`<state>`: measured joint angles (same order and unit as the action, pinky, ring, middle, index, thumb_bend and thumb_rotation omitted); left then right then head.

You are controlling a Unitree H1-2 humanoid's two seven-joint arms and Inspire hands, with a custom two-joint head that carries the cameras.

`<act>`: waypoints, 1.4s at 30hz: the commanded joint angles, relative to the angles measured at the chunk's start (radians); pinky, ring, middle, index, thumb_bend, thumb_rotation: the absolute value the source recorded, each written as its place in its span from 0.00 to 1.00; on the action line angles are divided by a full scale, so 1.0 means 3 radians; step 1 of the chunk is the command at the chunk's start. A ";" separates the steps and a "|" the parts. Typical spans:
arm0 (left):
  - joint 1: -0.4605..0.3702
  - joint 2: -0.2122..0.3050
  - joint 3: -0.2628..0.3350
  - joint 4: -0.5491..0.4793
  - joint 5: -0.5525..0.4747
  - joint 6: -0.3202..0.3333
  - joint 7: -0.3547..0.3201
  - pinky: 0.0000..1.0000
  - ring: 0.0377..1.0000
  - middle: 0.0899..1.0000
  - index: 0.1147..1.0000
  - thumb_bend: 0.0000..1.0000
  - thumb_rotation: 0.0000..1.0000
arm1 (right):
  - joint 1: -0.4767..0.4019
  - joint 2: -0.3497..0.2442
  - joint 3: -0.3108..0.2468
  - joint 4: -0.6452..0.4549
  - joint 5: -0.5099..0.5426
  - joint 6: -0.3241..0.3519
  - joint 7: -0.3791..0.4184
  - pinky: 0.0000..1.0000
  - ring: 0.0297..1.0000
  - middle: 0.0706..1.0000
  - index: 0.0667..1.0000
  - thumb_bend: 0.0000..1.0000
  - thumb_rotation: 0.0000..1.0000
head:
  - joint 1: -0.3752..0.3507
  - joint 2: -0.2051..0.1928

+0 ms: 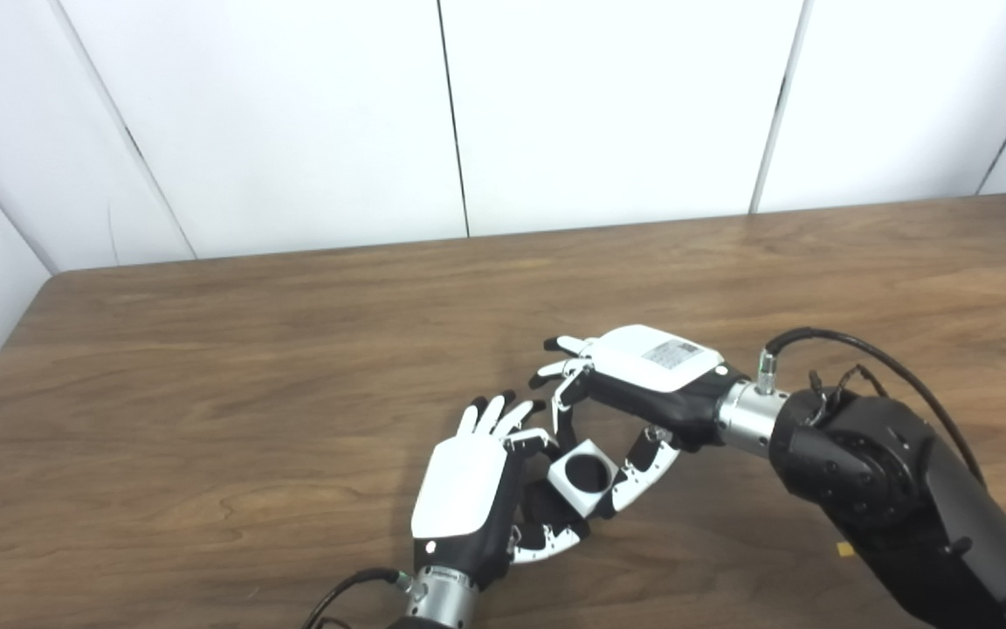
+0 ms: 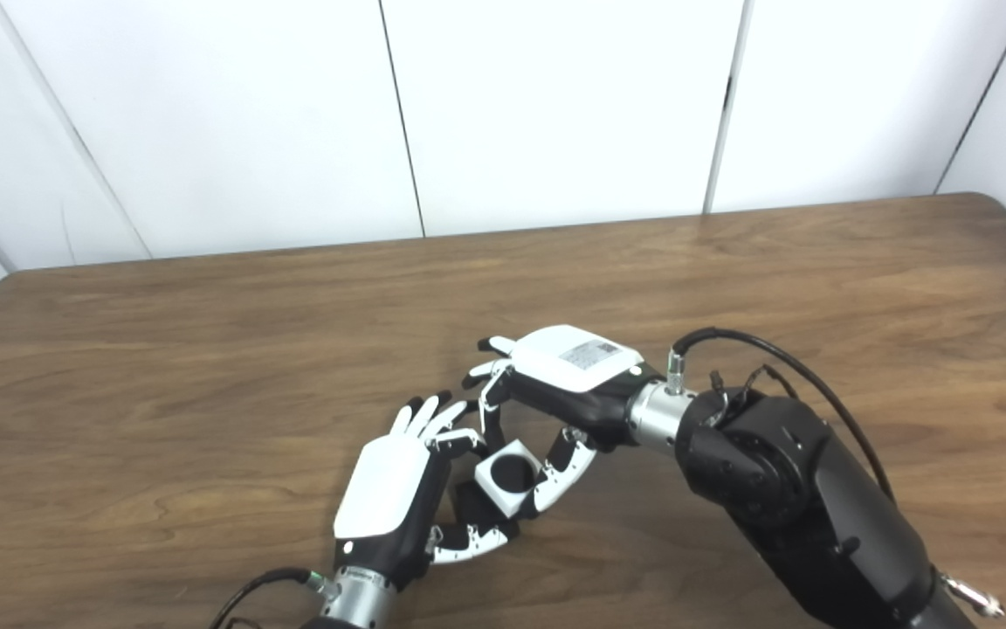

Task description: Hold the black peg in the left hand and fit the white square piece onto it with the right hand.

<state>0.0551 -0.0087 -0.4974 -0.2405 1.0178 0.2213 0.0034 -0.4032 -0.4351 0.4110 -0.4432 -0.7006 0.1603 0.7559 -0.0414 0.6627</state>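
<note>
Your right hand (image 1: 634, 384) pinches the white square piece (image 1: 584, 476) between thumb and fingers, its round hole facing up. It sits just right of your left hand (image 1: 468, 489), whose fingers curl toward it; you cannot tell whether they grip the black peg, which is hidden.

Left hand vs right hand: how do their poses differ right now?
The left hand points away from the robot, its white back up, while the right hand reaches in sideways from the right. The left hand's fingers stand beside the white square piece, with the black peg hidden; the right hand's thumb and fingers pinch that piece. Both meet low over the wooden table.
</note>
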 commanded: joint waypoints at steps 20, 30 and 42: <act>-0.0008 -0.0006 -0.0012 0.0044 0.0128 0.0100 -0.0091 1.00 0.96 0.87 0.43 0.50 0.08 | -0.0078 0.0015 -0.0036 0.0049 -0.0085 -0.0042 -0.0025 0.98 1.00 0.88 0.57 0.91 0.43 | -0.0011 0.0011; -0.0024 -0.0005 -0.0027 0.0043 0.0179 0.0149 -0.0132 1.00 0.95 0.87 0.66 0.70 0.47 | -0.0083 0.0012 -0.0078 0.0036 -0.0062 -0.0023 -0.0003 0.98 1.00 0.88 0.58 0.93 0.42 | -0.0010 0.0023; -0.0005 -0.0016 -0.0012 0.0020 0.0198 0.0238 -0.0223 1.00 0.96 0.88 0.80 0.84 0.60 | -0.0078 0.0017 -0.0126 0.0023 -0.0042 0.0016 0.0026 0.96 1.00 0.90 0.65 0.97 0.42 | -0.0009 0.0032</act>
<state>0.0554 -0.0052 -0.5011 -0.2290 1.0643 0.2873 -0.0633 -0.3943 -0.4284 0.3910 -0.4139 -0.7182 0.1575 0.7667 -0.0430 0.6719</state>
